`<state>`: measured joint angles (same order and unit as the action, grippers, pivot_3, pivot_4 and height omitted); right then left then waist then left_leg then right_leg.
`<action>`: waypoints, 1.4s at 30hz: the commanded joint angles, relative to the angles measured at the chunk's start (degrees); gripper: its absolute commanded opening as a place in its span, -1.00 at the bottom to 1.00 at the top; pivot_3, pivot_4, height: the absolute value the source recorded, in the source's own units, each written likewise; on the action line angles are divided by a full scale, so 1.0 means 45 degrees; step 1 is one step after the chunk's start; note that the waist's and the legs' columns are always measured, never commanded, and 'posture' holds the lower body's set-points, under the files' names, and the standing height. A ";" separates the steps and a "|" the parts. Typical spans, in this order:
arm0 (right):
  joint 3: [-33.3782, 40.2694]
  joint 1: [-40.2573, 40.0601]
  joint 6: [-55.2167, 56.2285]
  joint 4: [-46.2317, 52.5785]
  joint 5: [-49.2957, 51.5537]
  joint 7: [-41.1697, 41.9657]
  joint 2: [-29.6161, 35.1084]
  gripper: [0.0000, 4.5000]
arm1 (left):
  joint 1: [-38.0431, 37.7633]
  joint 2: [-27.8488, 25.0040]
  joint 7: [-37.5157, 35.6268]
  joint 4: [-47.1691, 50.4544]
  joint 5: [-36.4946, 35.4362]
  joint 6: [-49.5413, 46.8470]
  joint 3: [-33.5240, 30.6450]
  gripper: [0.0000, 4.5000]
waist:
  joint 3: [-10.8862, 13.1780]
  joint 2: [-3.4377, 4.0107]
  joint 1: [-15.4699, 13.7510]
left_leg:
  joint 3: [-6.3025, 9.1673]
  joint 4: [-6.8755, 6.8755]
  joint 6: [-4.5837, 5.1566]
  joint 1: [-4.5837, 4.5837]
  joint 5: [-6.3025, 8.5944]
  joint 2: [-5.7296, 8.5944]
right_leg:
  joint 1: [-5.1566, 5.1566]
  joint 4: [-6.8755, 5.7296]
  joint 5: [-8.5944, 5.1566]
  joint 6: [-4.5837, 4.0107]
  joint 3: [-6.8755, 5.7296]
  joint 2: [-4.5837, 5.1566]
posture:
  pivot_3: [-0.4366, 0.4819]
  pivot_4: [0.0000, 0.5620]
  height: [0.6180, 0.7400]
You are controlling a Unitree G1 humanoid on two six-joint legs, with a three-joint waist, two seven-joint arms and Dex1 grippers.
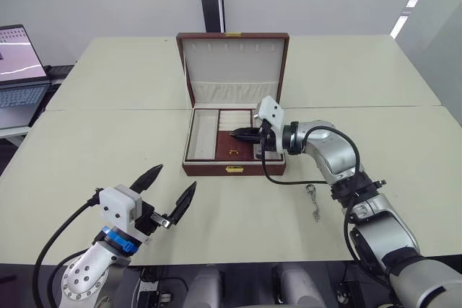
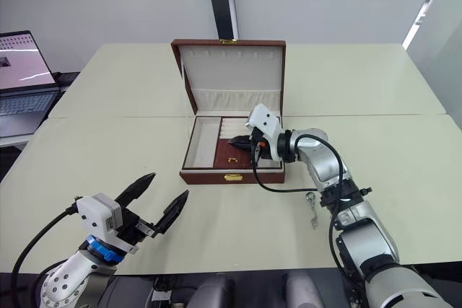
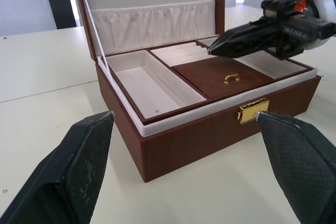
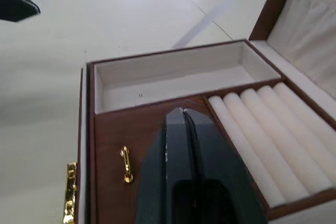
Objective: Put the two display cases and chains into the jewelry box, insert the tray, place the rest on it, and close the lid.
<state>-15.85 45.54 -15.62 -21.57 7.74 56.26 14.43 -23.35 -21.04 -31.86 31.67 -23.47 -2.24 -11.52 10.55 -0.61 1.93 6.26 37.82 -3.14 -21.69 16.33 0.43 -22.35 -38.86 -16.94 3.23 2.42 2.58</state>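
My right gripper (image 1: 242, 134), fingers pressed together and empty, hovers over the tray (image 1: 242, 142) already seated in the jewelry box (image 1: 234, 169); one chain (image 1: 313, 201) waits outside, beside my right forearm, and the lid (image 1: 232, 66) behind stands open. My left gripper (image 1: 167, 191) idles, spread wide.

Jewelry box (image 1: 234, 169): on the tabletop (image 1: 108, 149), around its middle, clasp side toward the near edge.
Lid (image 1: 233, 66): stands upright along the box's far side.
Tray (image 1: 206, 135): sits in the box.
Right gripper (image 1: 238, 133): over the tray's middle section, reaching in from the box's right.
Chain (image 1: 313, 200): on the tabletop, right of the box's near right corner.
Left gripper (image 1: 167, 190): above the near edge, left of the box.
Laptop (image 1: 20, 73): beyond the tabletop's left edge.
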 commanded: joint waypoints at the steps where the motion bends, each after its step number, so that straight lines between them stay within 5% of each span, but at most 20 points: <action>1: -0.0188 -0.0084 0.0477 -0.0163 -0.0270 0.0188 0.0013 -0.99 | 0.0071 -0.0111 0.0026 0.0387 -0.0097 0.0021 -0.0094 1.00 | 0.0000 0.0000 0.0002 | -0.0001 0.0000 0.0000 0.0000 0.0000 0.0000 | 0.0001 0.0000 0.0000 0.0000 0.0001 0.0000 | -0.05 -0.47 1.00; 13: 0.1253 0.0067 -0.0601 0.1005 0.1374 0.0777 0.0120 -0.99 | 0.0576 -0.0510 -0.0193 -0.0058 -0.0244 -0.0336 -0.0262 1.00 | -0.0001 0.0001 -0.0003 | 0.0001 0.0000 0.0000 0.0002 0.0000 0.0001 | 0.0004 -0.0001 0.0000 0.0000 0.0002 0.0000 | -0.05 -0.47 1.00; 22: 0.3059 -0.1505 -0.2058 0.3179 0.3043 0.2232 0.3261 -0.07 | 0.1224 -0.2130 -0.1088 -0.1017 -0.1923 -0.1705 -0.2113 1.00 | -0.0001 -0.0002 -0.0041 | 0.0004 0.0000 0.0002 -0.0008 0.0002 0.0004 | 0.0007 0.0017 0.0000 0.0000 -0.0004 0.0007 | -0.05 -0.47 1.00; 30: 0.5081 -0.4359 -0.0743 0.2579 0.2999 0.2635 0.6343 0.97 | 0.2333 -0.4133 -0.2713 -0.3874 -0.2373 -0.2306 -0.3715 1.00 | 0.0006 -0.0001 0.0117 | -0.0021 -0.0004 0.0004 0.0009 0.0002 -0.0006 | 0.0010 0.0008 -0.0003 -0.0004 0.0009 -0.0004 | -0.05 -0.47 1.00; 42: 0.6472 -0.6201 0.1063 0.0194 0.2485 0.2308 0.7701 0.97 | 0.3783 -0.6022 -0.4348 -0.7409 -0.1850 -0.2071 -0.4514 1.00 | 0.0007 -0.0001 0.0109 | -0.0014 -0.0011 0.0004 0.0015 0.0002 -0.0014 | 0.0011 -0.0003 -0.0009 -0.0014 0.0011 -0.0021 | -0.05 -0.47 1.00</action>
<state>11.27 17.74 -12.35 -21.17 18.96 67.08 47.67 -6.53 -47.19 -50.82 -1.31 -32.20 -12.69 -29.36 10.58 -0.61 2.42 6.20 37.77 -3.12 -21.63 16.34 0.36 -22.30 -38.87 -16.98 3.16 2.47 2.48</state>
